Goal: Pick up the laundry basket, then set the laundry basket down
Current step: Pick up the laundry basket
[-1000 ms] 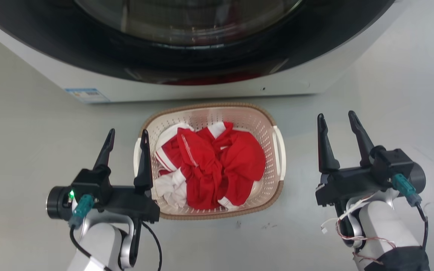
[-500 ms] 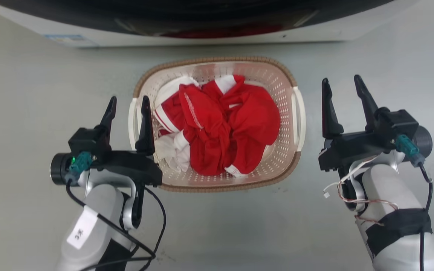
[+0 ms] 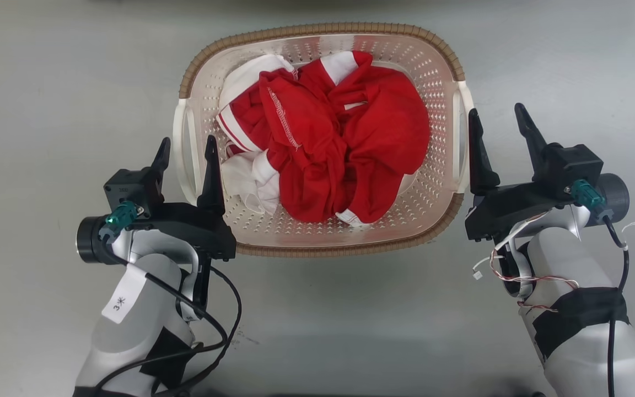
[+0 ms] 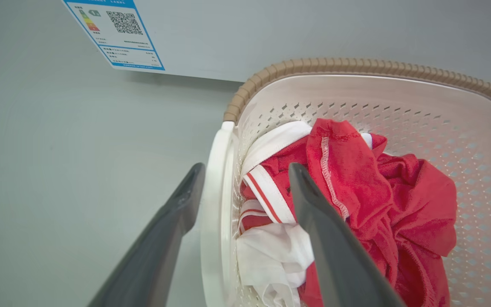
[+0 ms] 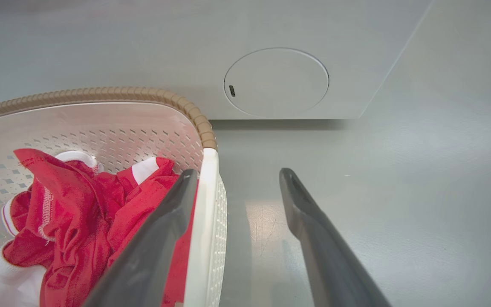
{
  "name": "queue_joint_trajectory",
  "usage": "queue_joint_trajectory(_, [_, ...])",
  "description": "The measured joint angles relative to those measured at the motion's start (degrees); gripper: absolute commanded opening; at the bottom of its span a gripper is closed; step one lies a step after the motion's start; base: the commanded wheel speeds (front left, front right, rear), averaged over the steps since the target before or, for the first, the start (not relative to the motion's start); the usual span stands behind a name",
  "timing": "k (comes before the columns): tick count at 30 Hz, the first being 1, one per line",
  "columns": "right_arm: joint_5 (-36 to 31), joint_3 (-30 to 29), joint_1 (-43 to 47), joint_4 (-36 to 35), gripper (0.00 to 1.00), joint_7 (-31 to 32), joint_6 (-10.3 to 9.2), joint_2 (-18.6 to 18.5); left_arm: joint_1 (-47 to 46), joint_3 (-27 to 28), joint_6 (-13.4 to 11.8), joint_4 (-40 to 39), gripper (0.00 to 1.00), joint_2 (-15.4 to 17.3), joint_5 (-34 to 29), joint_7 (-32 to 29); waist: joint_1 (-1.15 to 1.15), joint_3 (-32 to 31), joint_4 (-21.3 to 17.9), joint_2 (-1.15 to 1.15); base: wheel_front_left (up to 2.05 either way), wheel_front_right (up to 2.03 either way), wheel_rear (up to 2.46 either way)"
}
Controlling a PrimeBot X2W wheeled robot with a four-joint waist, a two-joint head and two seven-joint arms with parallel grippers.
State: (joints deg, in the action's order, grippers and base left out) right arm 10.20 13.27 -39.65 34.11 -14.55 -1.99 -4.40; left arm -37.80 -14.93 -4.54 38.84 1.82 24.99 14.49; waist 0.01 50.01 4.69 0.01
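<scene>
Seen from the head camera, the laundry basket (image 3: 323, 27) sits on the grey floor (image 3: 47, 82) at 12 o'clock, heaped with a crumpled red garment (image 3: 339, 143) and a white cloth (image 3: 248, 179) bunched toward its 8 o'clock corner.

The left gripper (image 3: 187, 144), at the basket's 9 o'clock side, has its fingers spread. They straddle the white left handle (image 3: 182, 149), one finger outside the basket and the other over the laundry inside. They hold nothing.

The right gripper (image 3: 495, 110), at 3 o'clock, is likewise spread and empty. Its inner finger lies close along the right handle (image 3: 459, 138), while the outer finger stands over bare floor. In the right wrist view the handle falls between the two fingers, but contact cannot be told.

Beyond the basket at 12 o'clock stands a white appliance front (image 4: 313, 30). The left wrist view shows a blue-edged energy label (image 4: 113, 32) on it at 11 o'clock, and the right wrist view shows a round cover (image 5: 276, 83).

A black cable (image 3: 229, 309) loops off the left forearm at 7 o'clock, beside a paper tag (image 3: 122, 300). Thin loose wires (image 3: 507, 275) trail from the right wrist at 4 o'clock.
</scene>
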Motion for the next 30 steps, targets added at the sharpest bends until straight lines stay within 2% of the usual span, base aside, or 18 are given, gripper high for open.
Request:
queue_joint_trajectory(13, [0.0, 2.3, -2.7, 4.8, 1.00, 0.0, 0.77, 0.2, -3.6, 0.6, 0.0, 7.0, 1.00, 0.0, 0.8, 0.0, -0.01, 3.4, 0.3, 0.00, 0.00, 0.00, 0.00])
queue_joint_trajectory(28, [0.0, 4.9, -6.6, 10.1, 1.00, 0.0, 1.00, 0.3, -6.5, -2.6, 0.0, 12.0, 1.00, -0.1, 4.9, 0.0, -0.01, 5.7, 0.3, -0.01, 0.00, 0.00, 0.00])
queue_joint_trajectory(30, [0.2, 5.7, -7.2, 10.6, 0.93, 0.0, 1.07, 0.2, -7.0, -3.4, 0.0, 12.4, 1.00, -0.1, 6.1, 0.0, -0.01, 5.8, 0.3, -0.01, 0.00, 0.00, 0.00])
